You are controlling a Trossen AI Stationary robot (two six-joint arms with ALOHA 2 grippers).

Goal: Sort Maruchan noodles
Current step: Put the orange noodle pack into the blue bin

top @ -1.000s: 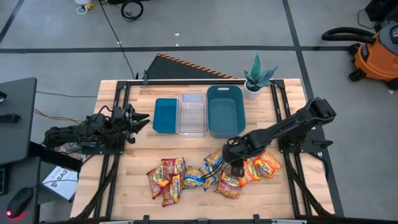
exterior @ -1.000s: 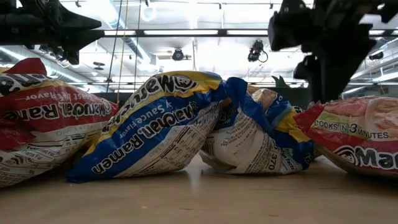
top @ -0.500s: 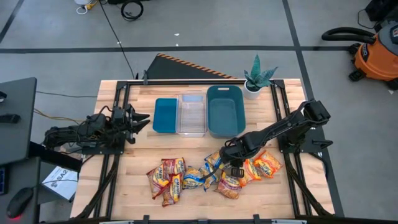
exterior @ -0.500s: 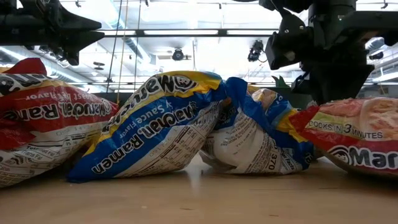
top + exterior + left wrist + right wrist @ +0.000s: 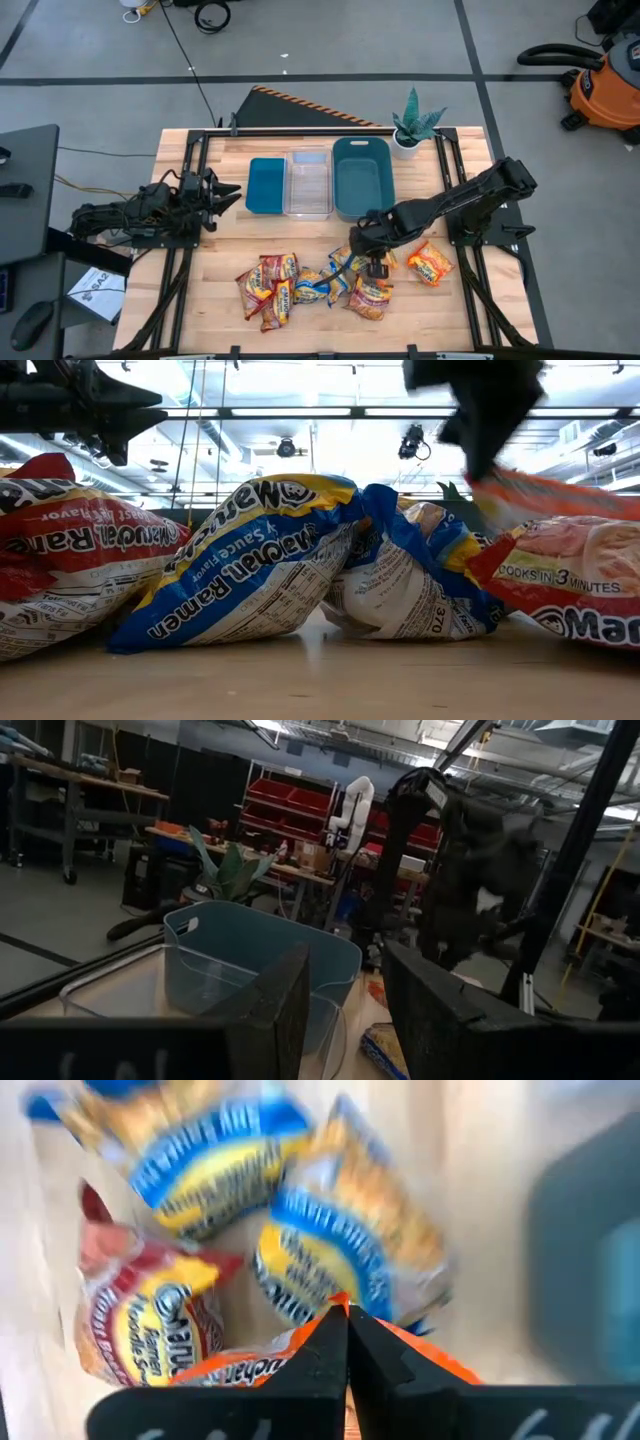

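Right gripper (image 5: 377, 266), above the middle of the noodle pile: its fingers (image 5: 330, 1350) are pressed together on the edge of an orange packet (image 5: 400, 1358), which hangs lifted above the table (image 5: 220, 300) in the low view (image 5: 560, 495). Just below the gripper lie two blue-and-yellow packets (image 5: 350, 1250) and a red packet (image 5: 150, 1320). The right arm (image 5: 460, 200) reaches in from the table's right edge.

The remaining noodle packets (image 5: 300, 285) lie in a loose row along the near part of the table, red ones to the left (image 5: 265, 285), blue ones in the middle (image 5: 315, 285), and one orange packet (image 5: 430, 262) set a little apart to the right. In the low view a blue packet (image 5: 250, 570) leans against another blue one (image 5: 70, 560).

Behind the pile stand three bins side by side: a small teal bin (image 5: 266, 185), a clear bin (image 5: 308, 183) and a larger teal bin (image 5: 362, 178). A potted plant (image 5: 412, 125) stands at the far right corner.

Left gripper (image 5: 222, 196), waiting near the table's left edge, beside the small teal bin: its fingers (image 5: 290, 1010) are spread apart and hold nothing.
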